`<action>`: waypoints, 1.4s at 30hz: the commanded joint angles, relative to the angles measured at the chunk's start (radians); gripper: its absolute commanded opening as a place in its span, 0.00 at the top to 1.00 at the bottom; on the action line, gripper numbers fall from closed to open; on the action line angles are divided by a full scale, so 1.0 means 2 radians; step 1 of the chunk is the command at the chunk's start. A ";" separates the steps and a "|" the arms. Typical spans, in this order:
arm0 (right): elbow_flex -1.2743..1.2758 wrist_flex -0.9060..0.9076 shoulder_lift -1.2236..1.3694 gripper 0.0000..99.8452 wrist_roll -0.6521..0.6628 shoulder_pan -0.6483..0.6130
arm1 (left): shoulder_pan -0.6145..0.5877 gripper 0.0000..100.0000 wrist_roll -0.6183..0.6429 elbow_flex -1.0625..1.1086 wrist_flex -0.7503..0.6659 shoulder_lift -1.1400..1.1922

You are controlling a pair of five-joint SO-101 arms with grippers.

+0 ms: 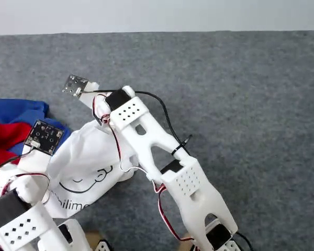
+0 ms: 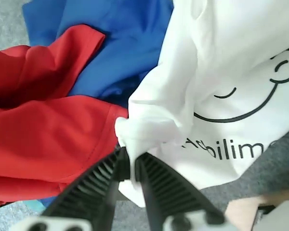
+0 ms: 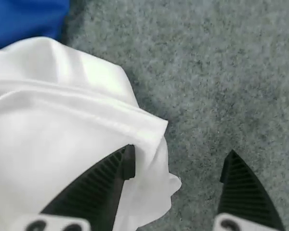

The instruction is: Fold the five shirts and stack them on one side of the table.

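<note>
Grey counter (image 1: 240,94), left side: white shirt (image 1: 89,157) held in my left tool (image 2: 130,161), my right tool (image 3: 179,161) spread wide at its edge.
White shirt lies crumpled on the counter, printed side up, and overlaps the blue shirt (image 2: 120,38), which carries the red shirt (image 2: 43,130) on top. My left tool is pinched narrow on a bunched fold at the white shirt's edge, just beside the red shirt. My right tool is wide: one finger sits over a rounded fold of the white shirt, the other hangs over bare counter, apart from the cloth. Seen from above, both my arms extend over the white shirt, with the blue shirt and red shirt beyond it to the left.
</note>
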 commanded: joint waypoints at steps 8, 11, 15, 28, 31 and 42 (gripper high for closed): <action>-0.111 0.003 0.064 0.74 0.036 -0.008 | -0.003 0.99 -0.003 0.000 -0.011 -0.006; -0.146 0.005 0.072 0.88 0.058 -0.007 | -0.003 0.99 -0.003 0.000 -0.011 -0.005; -0.184 0.016 0.072 0.98 0.062 -0.002 | -0.002 0.99 -0.003 0.000 -0.017 -0.003; -0.285 0.142 0.077 0.99 0.080 0.033 | -0.002 0.99 -0.003 0.016 -0.053 -0.003; -0.271 0.128 0.077 0.94 0.079 0.024 | -0.002 0.99 -0.003 0.026 -0.051 -0.005; -0.211 0.067 0.077 0.74 -0.005 -0.016 | -0.004 0.99 -0.002 0.027 -0.047 -0.006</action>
